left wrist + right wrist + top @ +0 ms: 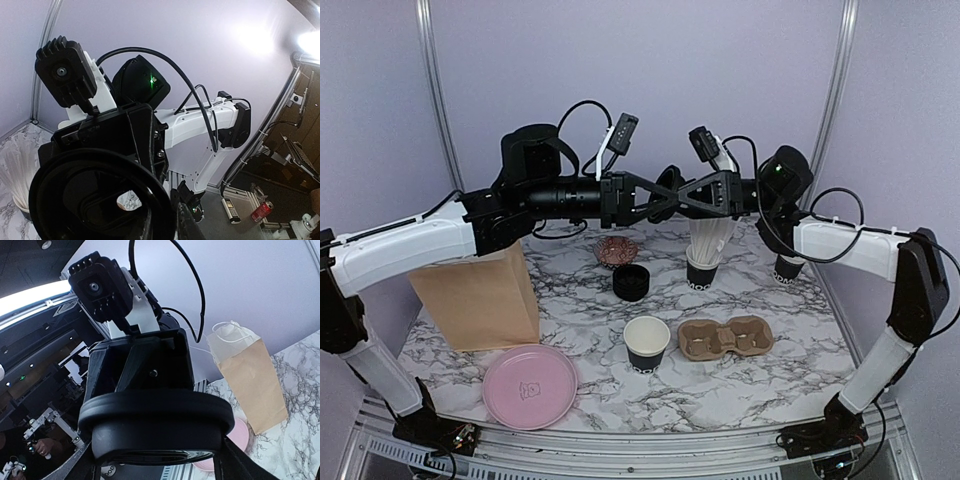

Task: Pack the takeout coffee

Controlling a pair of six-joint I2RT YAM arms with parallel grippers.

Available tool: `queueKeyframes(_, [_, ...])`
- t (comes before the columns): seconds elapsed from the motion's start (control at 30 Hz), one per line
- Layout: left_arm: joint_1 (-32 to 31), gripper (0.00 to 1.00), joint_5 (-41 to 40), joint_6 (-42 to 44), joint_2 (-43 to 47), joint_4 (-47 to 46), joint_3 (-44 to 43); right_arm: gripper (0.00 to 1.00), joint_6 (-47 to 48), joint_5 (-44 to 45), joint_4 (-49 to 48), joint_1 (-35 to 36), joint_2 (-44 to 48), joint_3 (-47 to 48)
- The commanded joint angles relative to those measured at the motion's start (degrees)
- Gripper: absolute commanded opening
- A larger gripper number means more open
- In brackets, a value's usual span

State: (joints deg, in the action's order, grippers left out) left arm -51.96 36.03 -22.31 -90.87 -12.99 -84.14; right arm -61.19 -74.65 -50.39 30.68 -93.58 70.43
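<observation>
A round black lid (668,192) hangs high above the table, caught between my two grippers, which meet tip to tip. My left gripper (656,194) has the lid's rim at its jaws. In the left wrist view the lid (97,197) fills the lower left and hides the jaw gap. My right gripper (681,194) spans the lid across its width. In the right wrist view the lid (155,422) sits edge-on with a finger (240,462) against its side. An open black cup (647,343), cream inside, stands on the table below. A second black cup (788,268) stands behind the right arm.
A brown pulp two-hole carrier (725,338) lies right of the open cup. A black cup of white straws (705,258), a low black round piece (631,283) and a small patterned bowl (617,251) stand further back. A brown paper bag (480,295) and a pink plate (530,385) are at left.
</observation>
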Motion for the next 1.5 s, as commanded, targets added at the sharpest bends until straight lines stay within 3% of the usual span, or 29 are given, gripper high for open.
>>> queueKeyframes(0.0, [-0.1,0.33,-3.3,2.5,1.4,0.6,2.0,0.69,5.7,-0.1,6.3,-0.2,-0.3,0.7])
queueKeyframes(0.07, [-0.1,0.42,-6.9,5.4,2.8,5.7,2.2,0.68,10.4,-0.6,10.6,-0.8,-0.5,1.3])
queueKeyframes(0.23, [-0.1,0.53,-18.6,11.9,7.4,19.6,6.7,0.66,27.2,-1.1,28.0,-4.0,-0.5,2.0])
queueKeyframes(0.37, [-0.1,0.55,-29.6,14.2,9.6,27.2,11.4,0.67,53.8,2.5,56.9,-4.7,-0.5,6.4])
queueKeyframes(0.43, [-0.1,0.55,-33.8,14.1,9.5,29.4,13.9,0.67,64.1,5.5,67.0,-4.7,-0.5,8.1])
queueKeyframes(0.53, [-0.2,0.54,-38.8,11.8,7.5,30.6,16.9,0.67,76.7,11.3,78.4,-4.6,0.4,9.5])
queueKeyframes(0.7, [-0.9,0.50,-40.1,10.6,1.8,30.6,19.4,0.67,89.1,18.3,88.4,-4.7,3.7,8.7])
queueKeyframes(0.97, [-1.6,0.46,-38.9,13.3,-6.4,30.6,18.1,0.67,97.9,25.9,98.4,-2.8,5.0,10.6])
queueKeyframes(1.17, [-2.9,0.45,-34.4,14.6,-10.7,30.2,15.7,0.68,102.4,35.2,102.4,4.8,4.9,10.6])
queueKeyframes(1.47, [-5.2,0.44,-30.4,15.0,-15.4,29.8,12.5,0.67,104.3,37.3,105.2,9.5,3.5,11.7])
